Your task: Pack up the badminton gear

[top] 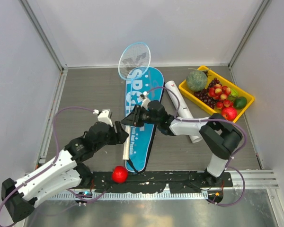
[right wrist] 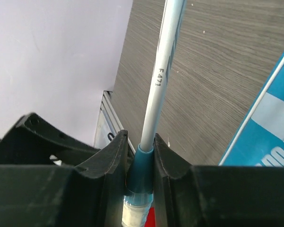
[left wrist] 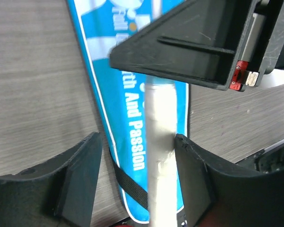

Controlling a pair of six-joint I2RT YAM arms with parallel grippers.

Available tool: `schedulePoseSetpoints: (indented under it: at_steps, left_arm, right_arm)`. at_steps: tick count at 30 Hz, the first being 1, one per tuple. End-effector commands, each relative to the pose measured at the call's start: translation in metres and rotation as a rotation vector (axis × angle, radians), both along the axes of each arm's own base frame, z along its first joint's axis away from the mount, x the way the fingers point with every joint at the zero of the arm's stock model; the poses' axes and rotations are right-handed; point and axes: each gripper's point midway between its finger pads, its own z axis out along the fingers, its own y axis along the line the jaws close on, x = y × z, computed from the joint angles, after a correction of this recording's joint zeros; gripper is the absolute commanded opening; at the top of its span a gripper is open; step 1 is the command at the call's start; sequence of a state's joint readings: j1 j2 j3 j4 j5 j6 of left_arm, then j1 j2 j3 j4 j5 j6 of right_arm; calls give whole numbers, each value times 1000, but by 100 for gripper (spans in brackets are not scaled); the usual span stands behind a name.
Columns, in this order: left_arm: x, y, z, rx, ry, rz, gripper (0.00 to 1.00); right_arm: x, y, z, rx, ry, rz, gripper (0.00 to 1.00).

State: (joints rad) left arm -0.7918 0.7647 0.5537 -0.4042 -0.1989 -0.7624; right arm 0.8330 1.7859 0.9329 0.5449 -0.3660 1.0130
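Note:
A light-blue racket lies over the long blue "SPORT" cover, its head toward the back wall. My right gripper is shut on the racket where the shaft meets the blue cone. My left gripper is open around the white handle; the handle touches one finger, and the other finger stands well apart. The cover lies under the handle. A white cardboard tube lies right of the cover. No second racket or shuttlecock shows.
A yellow tray of fruit stands at the back right. A red ball sits at the near edge by the cover's lower end. Grey walls close in the left, back and right sides. The right gripper's black body hangs just beyond my left fingers.

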Motion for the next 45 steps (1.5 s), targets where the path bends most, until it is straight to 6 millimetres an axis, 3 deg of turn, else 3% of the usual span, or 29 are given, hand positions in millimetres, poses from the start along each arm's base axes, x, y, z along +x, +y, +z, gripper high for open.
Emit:
schedulePoseSetpoints:
  at_steps: [1,6,9,10,17,18,23,28,32,36,45]
  left_arm:
    - [10,10,55,5,-180,-18,66]
    - [3,12,72,38,-213,-85,65]
    - [1,2,67,54,-179,-135,62]
    - [0,-2,62,65,-160,-152,61]
    - [2,-49,49,136,-118,-212,61]
    - [4,-58,40,157,-100,-217,60]
    - [-2,-98,22,224,-80,-274,61]
    - [-9,-129,0,303,-51,-312,64]
    - [-6,-143,-18,393,-45,-313,66]
    - [2,-147,-43,488,-31,-298,67]
    - [10,-147,-73,616,-14,-272,63]
  right_arm:
    - [6,-27,66,93,-147,1,5]
    - [-3,-77,81,107,-160,-27,5]
    - [-7,-106,83,79,-182,-53,5]
    - [-18,-116,87,70,-186,-55,5]
    - [-58,-177,92,-29,-271,-133,5]
    - [-63,-183,84,-57,-242,-144,5]
    - [-88,-215,80,-83,-259,-223,5]
    - [-102,-238,91,-102,-313,-278,5]
    - [-111,-249,96,-121,-335,-294,5]
    - [-116,-255,97,-116,-350,-309,5]
    - [-121,-258,85,-120,-333,-308,5]
